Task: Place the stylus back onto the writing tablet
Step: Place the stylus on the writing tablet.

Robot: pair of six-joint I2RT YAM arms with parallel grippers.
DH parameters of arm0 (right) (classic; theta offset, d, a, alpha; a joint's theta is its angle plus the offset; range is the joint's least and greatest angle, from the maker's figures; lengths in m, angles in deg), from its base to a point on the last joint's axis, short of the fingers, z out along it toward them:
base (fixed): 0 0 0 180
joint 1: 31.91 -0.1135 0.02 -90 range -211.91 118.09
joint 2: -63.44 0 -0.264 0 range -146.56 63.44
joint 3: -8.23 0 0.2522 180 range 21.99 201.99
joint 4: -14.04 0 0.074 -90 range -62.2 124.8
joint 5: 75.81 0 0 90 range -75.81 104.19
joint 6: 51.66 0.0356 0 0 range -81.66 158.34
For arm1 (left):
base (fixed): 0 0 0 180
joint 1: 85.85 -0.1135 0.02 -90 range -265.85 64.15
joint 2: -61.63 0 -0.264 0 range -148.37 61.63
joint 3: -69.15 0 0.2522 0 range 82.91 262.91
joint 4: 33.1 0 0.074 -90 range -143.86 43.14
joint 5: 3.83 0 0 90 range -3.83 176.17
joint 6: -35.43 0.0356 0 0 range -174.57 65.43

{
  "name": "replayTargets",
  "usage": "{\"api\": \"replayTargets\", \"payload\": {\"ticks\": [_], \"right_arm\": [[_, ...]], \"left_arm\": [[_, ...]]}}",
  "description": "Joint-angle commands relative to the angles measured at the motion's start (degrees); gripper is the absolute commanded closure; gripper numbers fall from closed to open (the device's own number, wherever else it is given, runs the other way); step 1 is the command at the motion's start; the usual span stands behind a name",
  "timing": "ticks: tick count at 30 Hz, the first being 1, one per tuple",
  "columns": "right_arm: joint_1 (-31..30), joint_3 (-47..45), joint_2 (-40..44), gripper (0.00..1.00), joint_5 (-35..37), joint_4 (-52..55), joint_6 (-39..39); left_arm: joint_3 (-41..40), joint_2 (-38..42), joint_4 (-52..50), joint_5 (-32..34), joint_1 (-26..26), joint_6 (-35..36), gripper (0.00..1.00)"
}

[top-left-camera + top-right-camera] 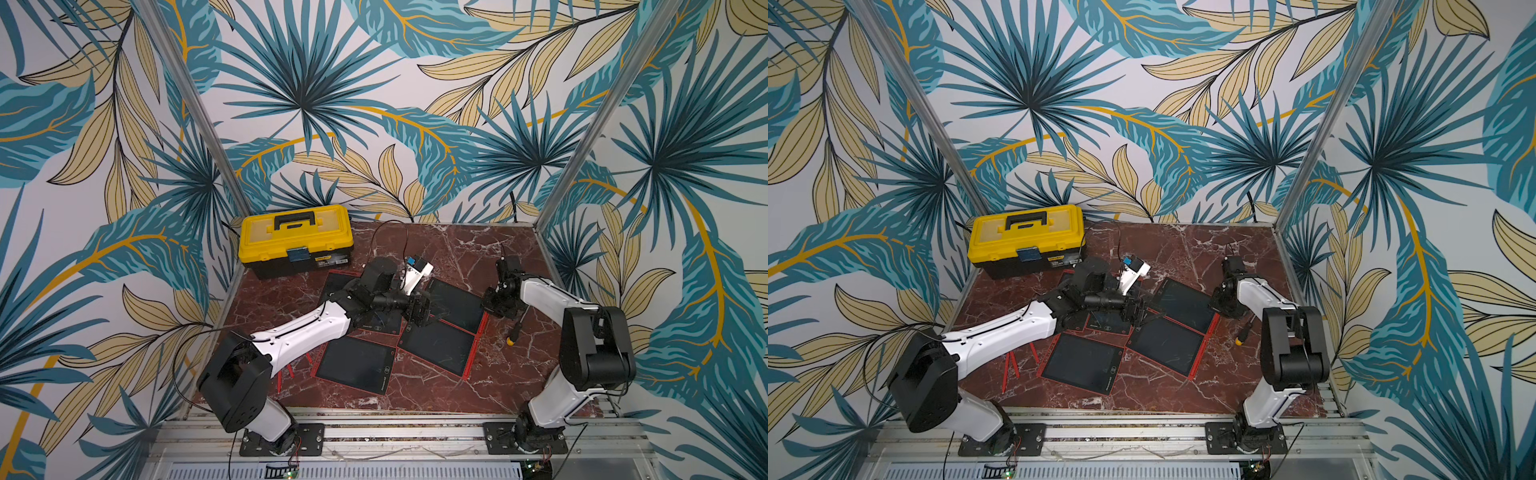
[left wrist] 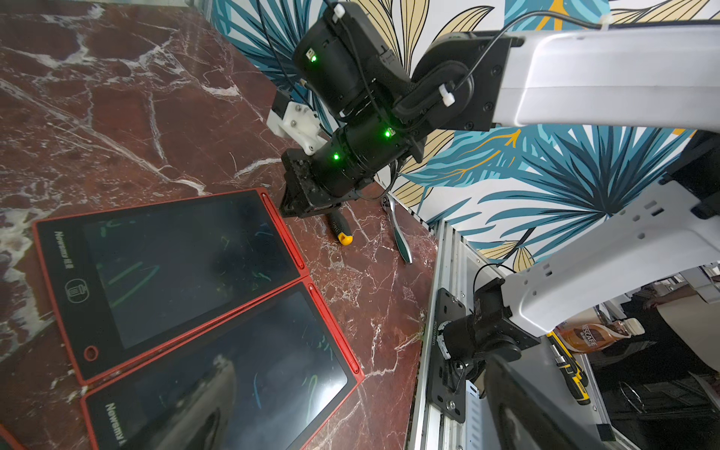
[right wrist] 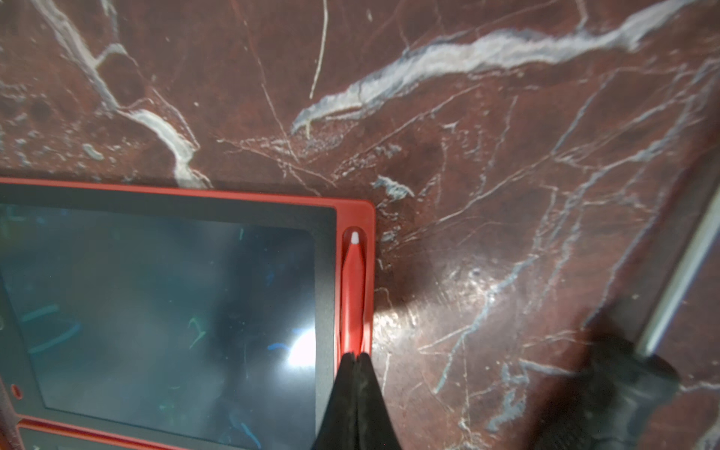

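Note:
Several red-framed writing tablets lie on the marble table. On the far right tablet (image 3: 163,307) (image 1: 457,305), a red stylus (image 3: 352,292) with a white tip lies in the frame's side slot. My right gripper (image 3: 356,356) (image 1: 489,309) is shut, with its closed tips resting on the stylus's rear end and nothing between them. My left gripper (image 1: 428,313) hangs open and empty over the middle tablets, and two fingers show in the left wrist view. Three loose red styluses (image 1: 286,370) (image 1: 308,359) lie under the left arm.
A yellow toolbox (image 1: 296,239) stands at the back left. A screwdriver (image 1: 515,330) (image 3: 623,382) with a black and yellow handle lies just right of the right gripper. Metal pliers (image 2: 399,233) lie near the table's right edge.

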Motion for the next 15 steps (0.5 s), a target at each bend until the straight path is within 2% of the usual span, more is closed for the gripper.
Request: {"api": "replayTargets", "payload": {"ticks": [1, 15], "right_arm": [[-0.7, 1.0, -1.4, 1.0, -0.1, 1.2, -0.1], [-1.9, 1.0, -3.8, 1.0, 2.2, 1.0, 0.0]], "left_arm": [[-1.5, 1.8, 1.0, 0.4, -0.3, 0.1, 0.01], [-1.2, 1.0, 1.1, 0.1, -0.4, 0.0, 0.01]]}}
